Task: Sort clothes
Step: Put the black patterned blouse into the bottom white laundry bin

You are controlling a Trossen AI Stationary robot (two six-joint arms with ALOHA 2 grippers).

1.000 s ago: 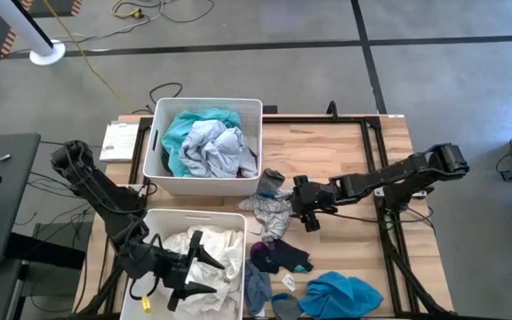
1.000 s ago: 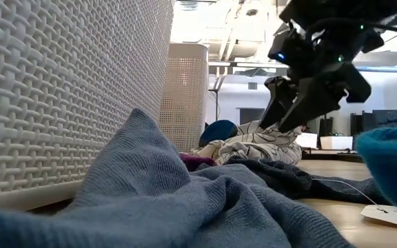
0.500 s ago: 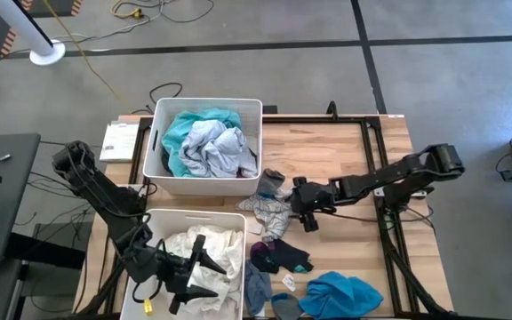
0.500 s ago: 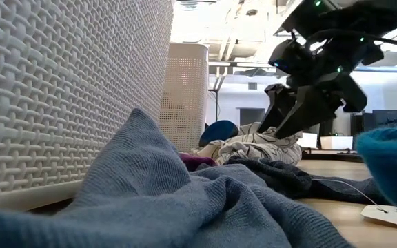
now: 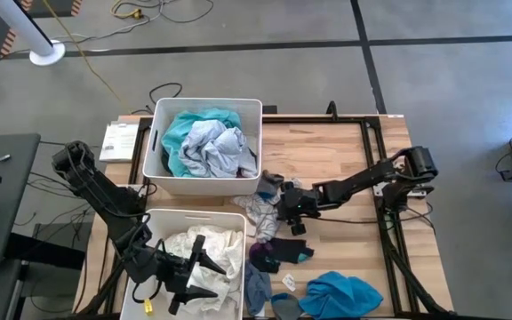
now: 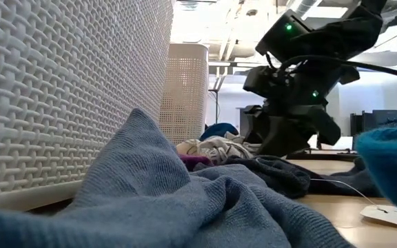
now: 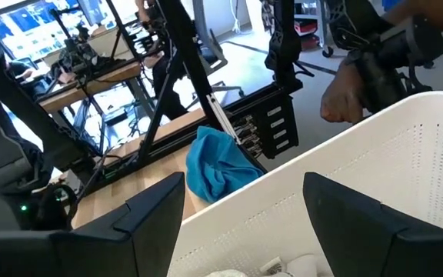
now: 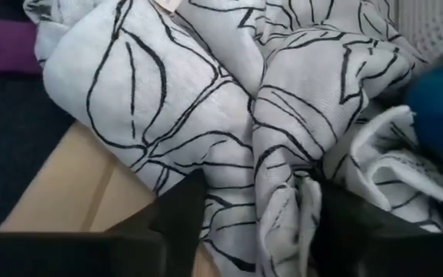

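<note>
A white garment with black line pattern (image 5: pixel 260 210) (image 8: pixel 221 108) lies crumpled mid-table beside the far bin (image 5: pixel 207 103). My right gripper (image 5: pixel 284 213) (image 8: pixel 256 227) is down on it, open, one finger on each side of a raised fold. More clothes lie toward the table's near edge: a navy piece (image 5: pixel 284 255), a maroon one (image 5: pixel 258 259), a grey-blue one (image 5: pixel 256 289) and a bright blue one (image 5: pixel 340 293). My left gripper (image 5: pixel 198 267) (image 7: pixel 244 223) hovers open over the white clothes (image 5: pixel 212 244) in the near bin (image 5: pixel 194 214). My right gripper comes at the patterned garment slanting down from the table's right. Its fingers (image 8: pixel 177 211) straddle a raised fold (image 8: pixel 271 177) near the garment's right side and rest against the cloth. The garment lies slack on the table, with several layers bunched between the fingers.
The far bin holds teal and pale grey clothes (image 5: pixel 207 142). A white paper tag (image 5: pixel 288 282) lies on the wood near the bright blue piece. Bare wood (image 5: pixel 345 151) spreads over the table's far right. A person's hand (image 7: pixel 341 104) shows beyond the table in the left wrist view.
My right gripper has sunk and gone toward the table's left, from just above the patterned garment down onto it. The left arm has kept still.
</note>
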